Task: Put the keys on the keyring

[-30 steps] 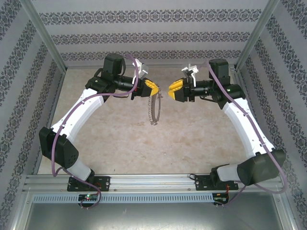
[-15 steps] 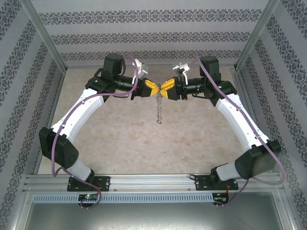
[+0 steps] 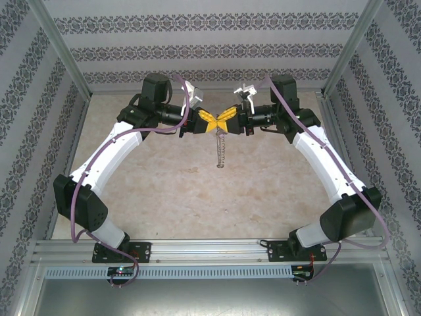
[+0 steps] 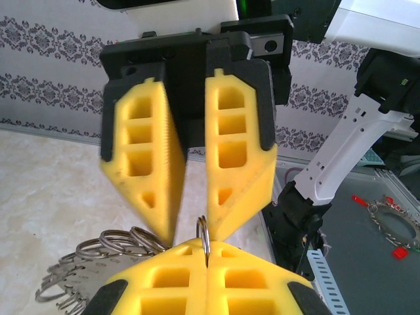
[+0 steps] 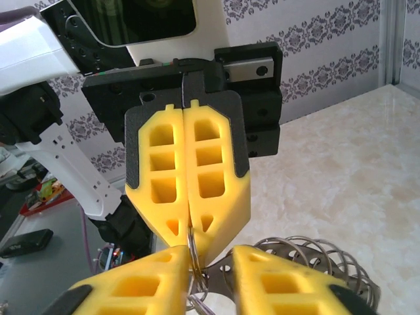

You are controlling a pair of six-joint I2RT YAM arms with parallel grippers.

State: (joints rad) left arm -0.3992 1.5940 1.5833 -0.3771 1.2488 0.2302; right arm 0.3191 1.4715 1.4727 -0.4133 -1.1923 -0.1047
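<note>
The keyring [image 3: 219, 150], a dark hoop fringed with silvery loops, hangs edge-on above the middle of the table. My left gripper [image 3: 208, 122] is shut on one small loop [image 4: 204, 237] at the top of the hoop. In the left wrist view its fingers [image 4: 164, 279] meet flat around that loop. My right gripper [image 3: 227, 118] faces it tip to tip. Its jaws stand open, straddling the same loop [image 5: 193, 252], with a clear gap beside the right finger [image 5: 289, 282]. More loops [image 5: 315, 259] fan out behind. The keys are out of view.
The marble-patterned tabletop [image 3: 164, 191] lies below both raised grippers. Patterned walls [image 3: 197, 52] and metal frame posts [image 3: 62, 56] close in the back and sides. An aluminium rail [image 3: 210, 247] carries both arm bases at the near edge.
The right gripper swung left from apart to tip-to-tip with the left gripper, and its jaws have narrowed. The hanging keyring turned edge-on. The left arm stayed still.
</note>
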